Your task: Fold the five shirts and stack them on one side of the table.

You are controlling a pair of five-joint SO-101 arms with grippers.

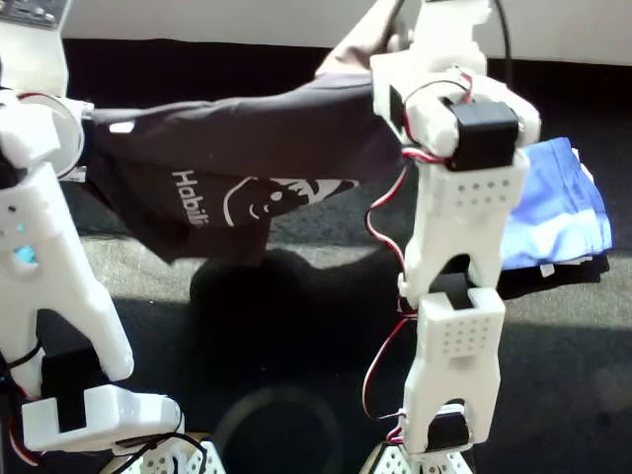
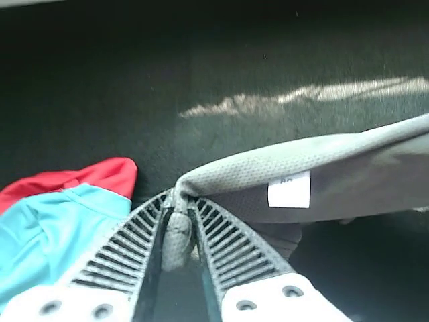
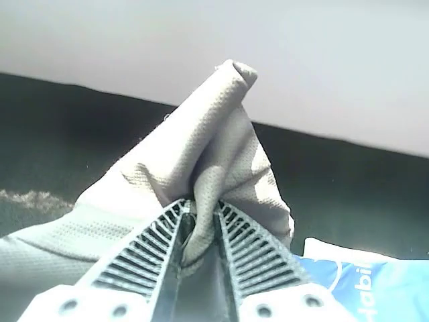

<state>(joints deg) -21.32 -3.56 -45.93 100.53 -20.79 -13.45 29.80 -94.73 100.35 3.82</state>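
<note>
Two hands clamped on one grey shirt

1. Left hand (image 2: 179, 201): both fingers are closed on a bunched fold of the grey shirt (image 2: 348, 161). The fabric is pinched between the ribbed pads (image 2: 231, 251). A white label (image 2: 289, 190) sits on the shirt just beside the grip.

2. Right hand (image 3: 200, 208): both fingers are closed on another part of the grey shirt (image 3: 201, 154). A peak of cloth stands up past the fingertips.

3. Grey shirt (image 1: 247, 148), high view: it is lifted off the table (image 1: 296, 336) and spans between the two arms. It runs from about 9 o'clock, at the left arm, to about 1 o'clock, at the right arm. The lower part hangs slack toward the table. A white print (image 1: 247, 202) faces the camera. The label (image 1: 121, 127) lies near the 9 o'clock end.

4. Blue shirt (image 1: 558, 207): it lies at 3 o'clock on the table, behind the right arm. It rests on top of a dark shirt (image 1: 553, 272), whose edge shows along its 6 o'clock side. The right wrist view shows the blue shirt (image 3: 348, 282) beyond the hand.

5. Red-cyan shirt (image 2: 60, 208): it lies on the table near the left hand, apart from the grey shirt.
</note>
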